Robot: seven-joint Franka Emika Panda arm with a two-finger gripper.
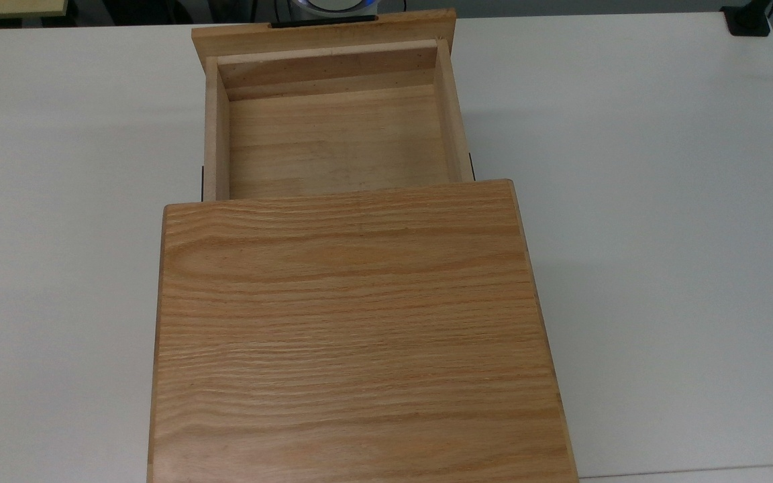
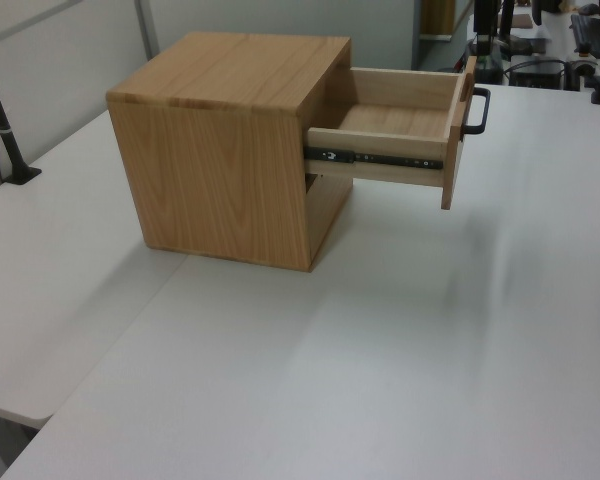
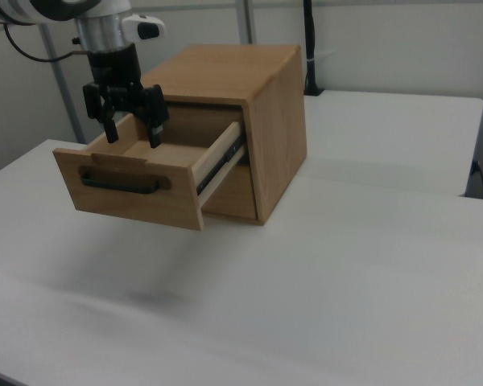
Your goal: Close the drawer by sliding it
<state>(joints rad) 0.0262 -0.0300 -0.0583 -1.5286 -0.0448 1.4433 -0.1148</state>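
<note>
drawer [image 3: 157, 173] stands pulled far out of the wooden cabinet [image 3: 249, 96] on the white table [image 3: 346, 273], and the gripper [image 3: 130, 133] hangs over its front panel with fingers spread and empty, so the push goes along the rails toward the cabinet.

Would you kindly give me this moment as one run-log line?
drawer: pulled out, empty | gripper: jaws open, above front panel, apart from handle | cabinet: on white table | task: not done
</note>
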